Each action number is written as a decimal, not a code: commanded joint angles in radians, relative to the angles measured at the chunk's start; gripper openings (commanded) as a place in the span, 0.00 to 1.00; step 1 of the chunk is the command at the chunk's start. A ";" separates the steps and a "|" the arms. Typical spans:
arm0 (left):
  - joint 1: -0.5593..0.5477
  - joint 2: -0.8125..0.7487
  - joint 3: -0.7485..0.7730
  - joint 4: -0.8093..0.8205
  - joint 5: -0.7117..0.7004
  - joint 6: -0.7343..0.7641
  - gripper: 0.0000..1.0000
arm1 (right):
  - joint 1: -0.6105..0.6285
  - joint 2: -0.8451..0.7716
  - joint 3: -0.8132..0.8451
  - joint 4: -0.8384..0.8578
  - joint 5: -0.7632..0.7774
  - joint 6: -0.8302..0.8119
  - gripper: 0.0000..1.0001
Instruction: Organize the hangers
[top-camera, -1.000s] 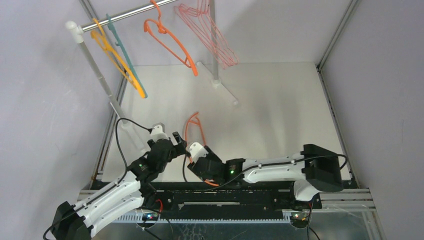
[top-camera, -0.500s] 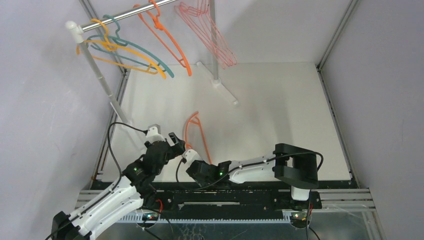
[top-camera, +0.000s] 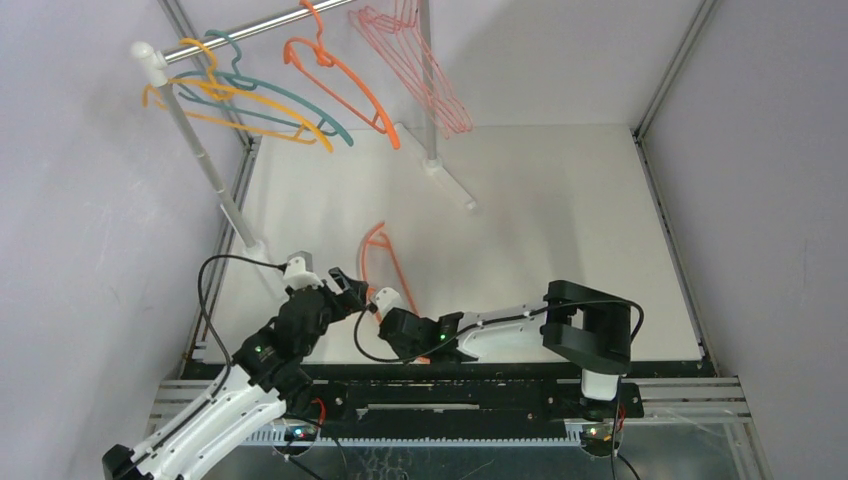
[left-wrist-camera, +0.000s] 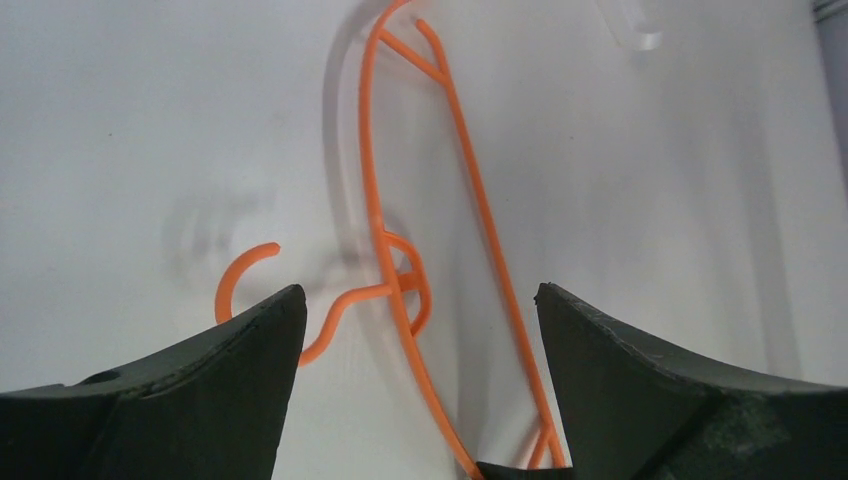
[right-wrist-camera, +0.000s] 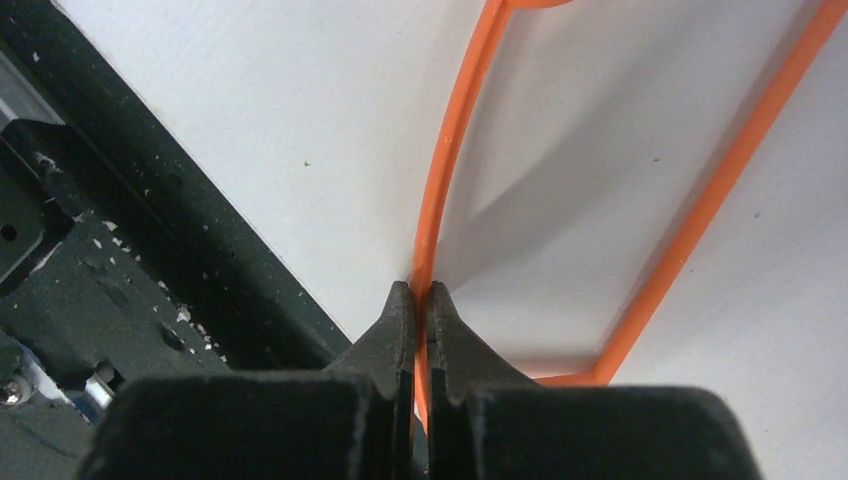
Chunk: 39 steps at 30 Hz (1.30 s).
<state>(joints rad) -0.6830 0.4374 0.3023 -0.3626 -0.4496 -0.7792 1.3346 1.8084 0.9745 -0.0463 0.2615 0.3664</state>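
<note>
An orange hanger (top-camera: 398, 275) lies flat on the white table near the front edge. My right gripper (top-camera: 392, 322) is shut on one thin bar of it (right-wrist-camera: 447, 150), jaws pinched together (right-wrist-camera: 422, 292). Just left of it, my left gripper (top-camera: 352, 288) hovers open over the same hanger (left-wrist-camera: 367, 150); its hook and neck show between the wide-apart fingers (left-wrist-camera: 420, 292), which touch nothing. On the silver rail (top-camera: 250, 30) hang a yellow-orange hanger (top-camera: 215, 92), a teal one (top-camera: 340, 128), an orange one (top-camera: 325, 60) and pale pink ones (top-camera: 440, 95).
The rail stands on white posts: one at the left (top-camera: 195, 140), one at the back middle (top-camera: 430, 110) with a foot bar on the table (top-camera: 450, 180). A black frame (right-wrist-camera: 150, 250) runs along the table's front edge, right beside my right gripper. Grey walls enclose three sides.
My right gripper has closed on the orange hanger's bar, and that arm has come down toward the table. The left arm rose a little. The yellow-orange and teal hangers swung round on the rail.
</note>
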 joint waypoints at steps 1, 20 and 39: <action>0.003 -0.071 0.014 -0.008 0.048 -0.008 0.88 | -0.036 -0.067 -0.006 0.061 0.038 0.006 0.00; 0.002 -0.085 0.073 0.046 0.154 -0.056 0.80 | -0.207 -0.220 0.006 0.250 -0.011 -0.030 0.00; -0.009 0.080 0.082 0.284 0.144 -0.095 0.78 | -0.144 -0.251 0.045 0.306 -0.085 -0.082 0.00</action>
<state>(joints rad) -0.6876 0.4862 0.3298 -0.1703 -0.3004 -0.8654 1.1553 1.6154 0.9619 0.1982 0.2134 0.3382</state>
